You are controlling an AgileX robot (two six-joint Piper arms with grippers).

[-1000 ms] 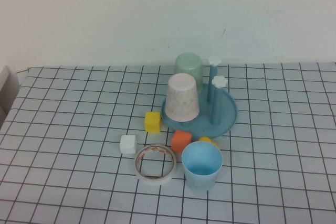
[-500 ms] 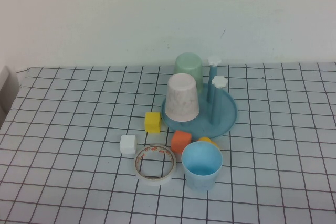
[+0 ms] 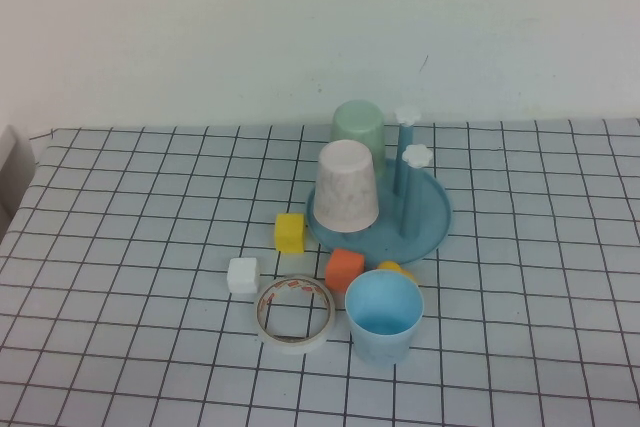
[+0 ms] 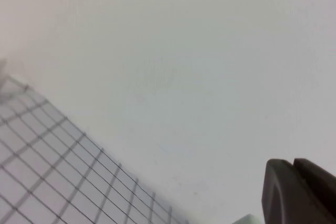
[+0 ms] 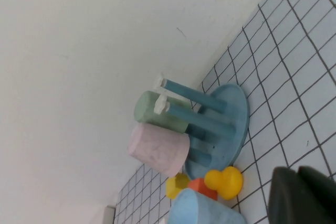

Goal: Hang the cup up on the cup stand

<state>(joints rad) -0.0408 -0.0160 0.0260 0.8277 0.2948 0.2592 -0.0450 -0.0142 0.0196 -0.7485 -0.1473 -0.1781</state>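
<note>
the cup (image 3: 384,314) looks like smooth, matt sky-blue plastic, and the cup stand (image 3: 430,224) like slightly glossy teal plastic. the speckled cup (image 3: 347,185) has a dull, grainy-looking skin. the tape roll (image 3: 295,312) seems glossy film on a paper core. the table cover (image 3: 130,237) lies flat and matt. the left gripper (image 4: 299,192) and right gripper (image 5: 304,195) show dark matt plastic.

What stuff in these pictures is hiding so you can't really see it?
- Left claw: left wrist view shows only a dark corner, cut off by the edge.
- Right claw: same in the right wrist view; neither shows in the high view.
- Yellow duck: high view, mostly behind the cup.
- Pegs under the speckled cup and green cup on the cup stand: covered.
</note>
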